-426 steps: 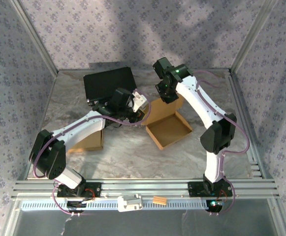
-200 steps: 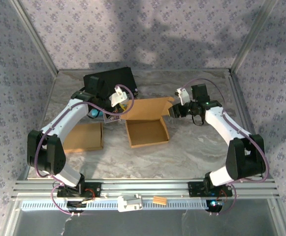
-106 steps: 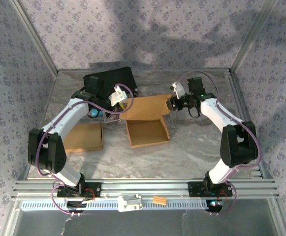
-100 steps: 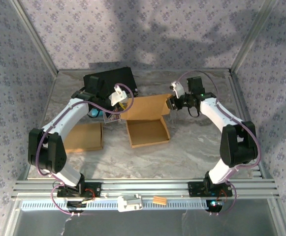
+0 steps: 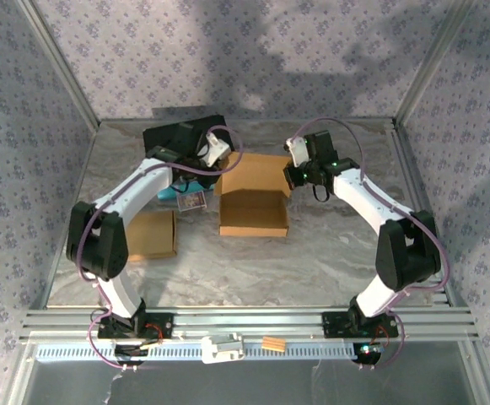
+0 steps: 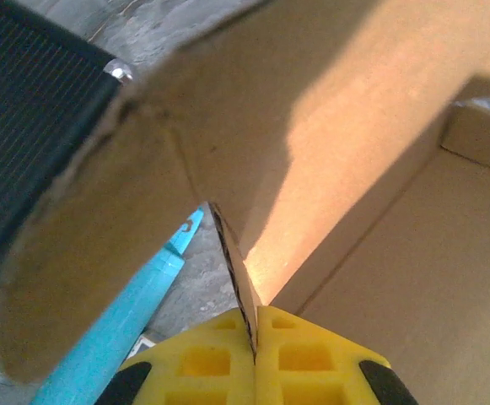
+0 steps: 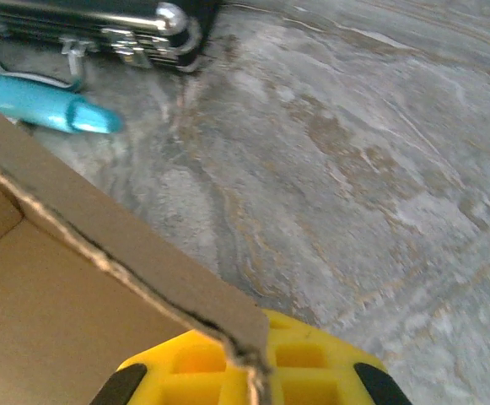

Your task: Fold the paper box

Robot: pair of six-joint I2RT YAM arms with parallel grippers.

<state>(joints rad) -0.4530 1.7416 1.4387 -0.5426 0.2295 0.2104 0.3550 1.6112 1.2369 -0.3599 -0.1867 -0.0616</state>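
The lid flap (image 5: 253, 173) stands with its long edge running left to right; your left gripper (image 5: 218, 160) and right gripper (image 5: 292, 175) each have jaws clamped on one end.

Both arms reach from the table's (image 5: 329, 261) near edge toward its far middle, elbows bowed outward, the left gripper (image 5: 222, 166) and right gripper (image 5: 289, 175) facing each other, each pinched closed on an end of the paper box's (image 5: 253, 221) raised flap.
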